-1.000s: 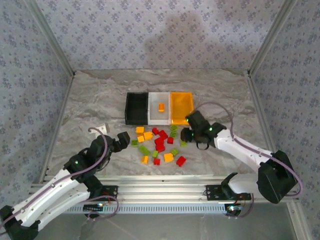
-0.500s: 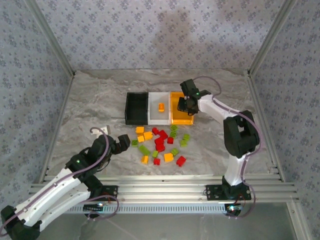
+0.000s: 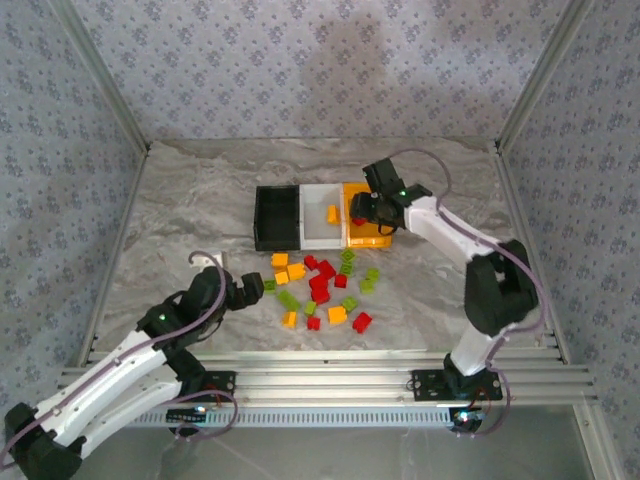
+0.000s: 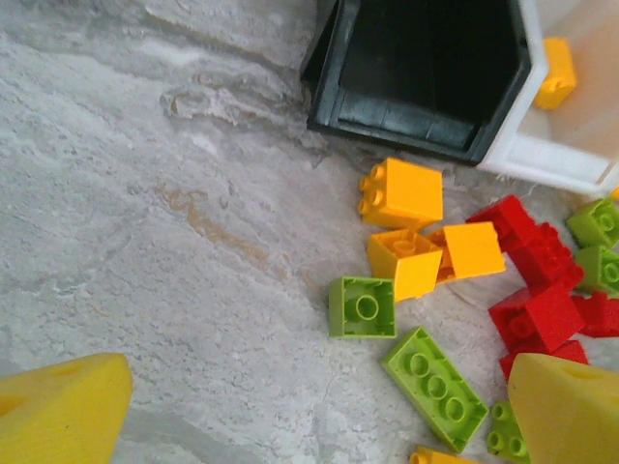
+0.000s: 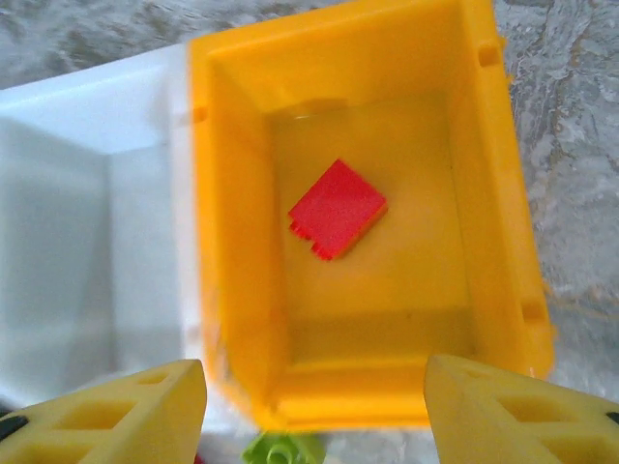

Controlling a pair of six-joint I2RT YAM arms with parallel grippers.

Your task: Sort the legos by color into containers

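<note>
Legos are scattered on the bench just near of the bins; one red lego lies in the orange-yellow bin beneath the right gripper, parted and empty. The left gripper, spread wide and empty, is held closest, at their left edge.

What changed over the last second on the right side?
The right pincer swung from the loose pile up over the orange bin and opened, letting a red brick drop inside. The left pincer stayed open near the pile, which looks undisturbed.
</note>
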